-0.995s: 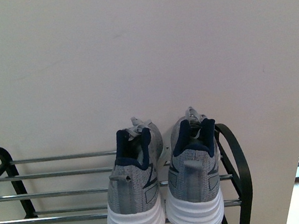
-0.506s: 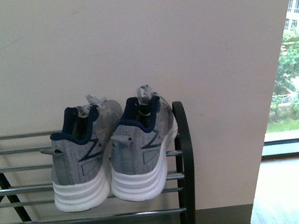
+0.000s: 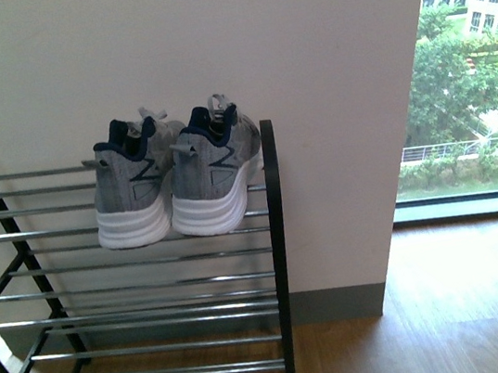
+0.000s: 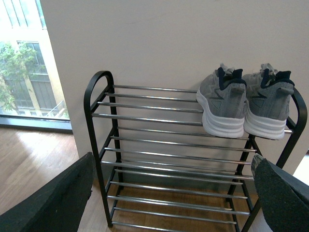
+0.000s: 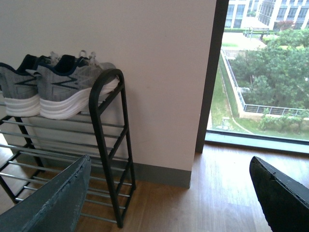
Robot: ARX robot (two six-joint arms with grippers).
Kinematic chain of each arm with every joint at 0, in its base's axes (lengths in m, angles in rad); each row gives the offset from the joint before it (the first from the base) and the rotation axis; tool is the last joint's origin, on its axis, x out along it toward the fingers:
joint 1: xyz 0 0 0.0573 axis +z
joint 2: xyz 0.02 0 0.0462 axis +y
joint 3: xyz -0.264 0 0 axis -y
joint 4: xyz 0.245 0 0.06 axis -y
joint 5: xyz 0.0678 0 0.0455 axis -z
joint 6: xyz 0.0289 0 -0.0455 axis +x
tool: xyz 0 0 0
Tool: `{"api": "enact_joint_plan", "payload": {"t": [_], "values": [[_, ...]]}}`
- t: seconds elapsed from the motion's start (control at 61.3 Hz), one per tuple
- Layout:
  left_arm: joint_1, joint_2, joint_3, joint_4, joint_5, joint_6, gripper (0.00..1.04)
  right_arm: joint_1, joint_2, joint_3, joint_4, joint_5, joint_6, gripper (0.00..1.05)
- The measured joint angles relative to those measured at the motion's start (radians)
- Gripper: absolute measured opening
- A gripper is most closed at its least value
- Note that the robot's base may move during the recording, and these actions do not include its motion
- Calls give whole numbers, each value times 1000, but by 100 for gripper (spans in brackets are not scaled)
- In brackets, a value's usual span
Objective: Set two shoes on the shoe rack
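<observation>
- The two shoes (image 3: 213, 168) sit side by side on the shoe rack's (image 3: 280, 238) top tier, heels outward.
- The left fingers (image 4: 53, 203) and right fingers (image 5: 48, 203) are spread apart, empty.

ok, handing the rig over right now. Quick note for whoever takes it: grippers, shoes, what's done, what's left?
Left gripper: open, holding nothing.
Right gripper: open, holding nothing.
Shoe rack: stands against the white wall, next to the window.
Shoes: side by side on the rack's top tier, at the window end, heels toward the front camera. The inner shoe is further from the side frame and the outer shoe is right beside it.
Done: both shoes are on the rack.
Left: nothing visible for the task. Neither arm shows in the front view.
</observation>
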Motion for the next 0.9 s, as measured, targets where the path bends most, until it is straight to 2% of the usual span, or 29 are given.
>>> {"api": "enact_joint_plan", "payload": {"t": [0.897], "values": [[0,0,0,0,0,0,95,0,0,0,-1,0,2,95]]}}
